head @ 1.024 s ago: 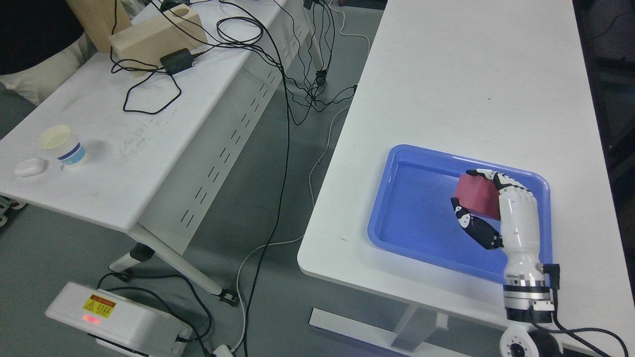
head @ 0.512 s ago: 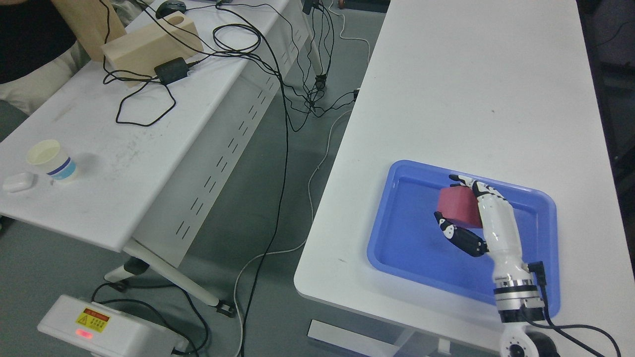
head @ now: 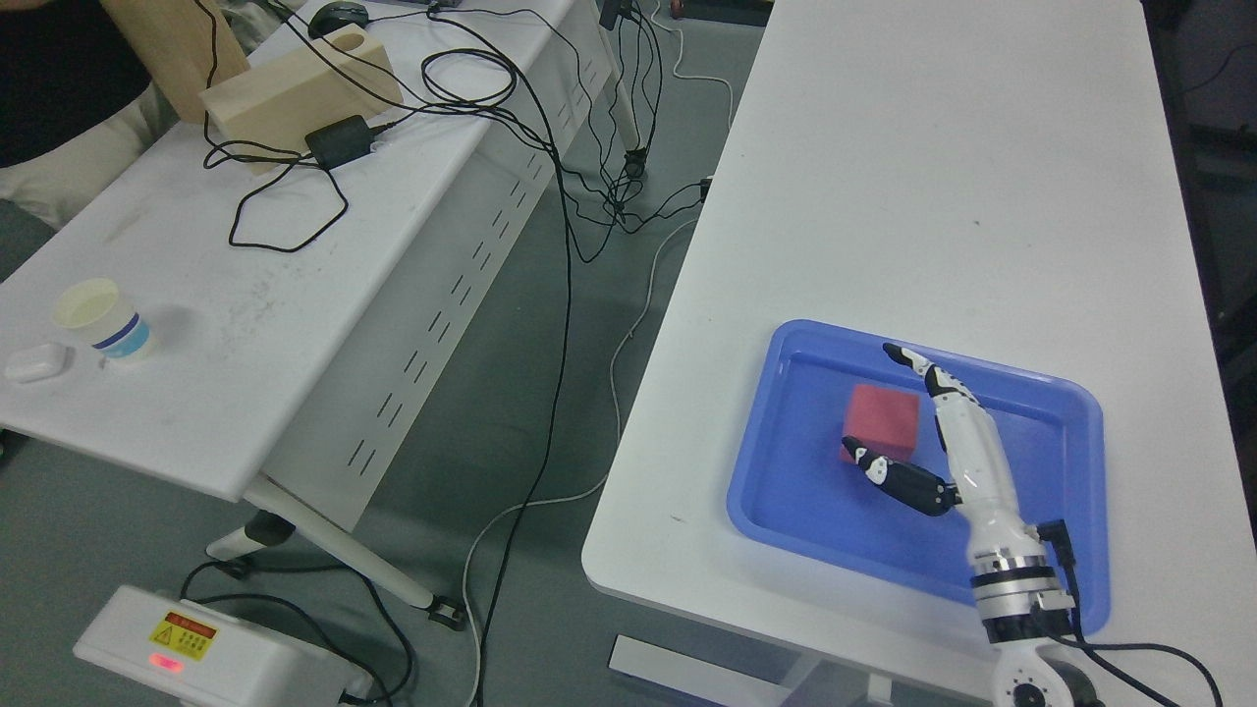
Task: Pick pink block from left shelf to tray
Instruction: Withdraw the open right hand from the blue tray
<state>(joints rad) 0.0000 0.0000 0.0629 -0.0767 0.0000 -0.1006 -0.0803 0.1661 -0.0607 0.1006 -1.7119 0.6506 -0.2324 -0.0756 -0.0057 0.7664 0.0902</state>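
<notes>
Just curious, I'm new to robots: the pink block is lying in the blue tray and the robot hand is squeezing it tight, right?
Not quite. The head view shows the pink block lying in the blue tray, but the right robot hand is open, not squeezing it.

Paper cup (head: 101, 318) & white case (head: 35, 361) on left desk (head: 245, 324), w/ wood block (head: 300, 93), black adapter (head: 341, 140).

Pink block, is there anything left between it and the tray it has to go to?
Nothing visible stands in the way. The pink block already lies inside the blue tray, on its floor. The right hand is over the tray beside the block, fingers spread and holding nothing.
</notes>
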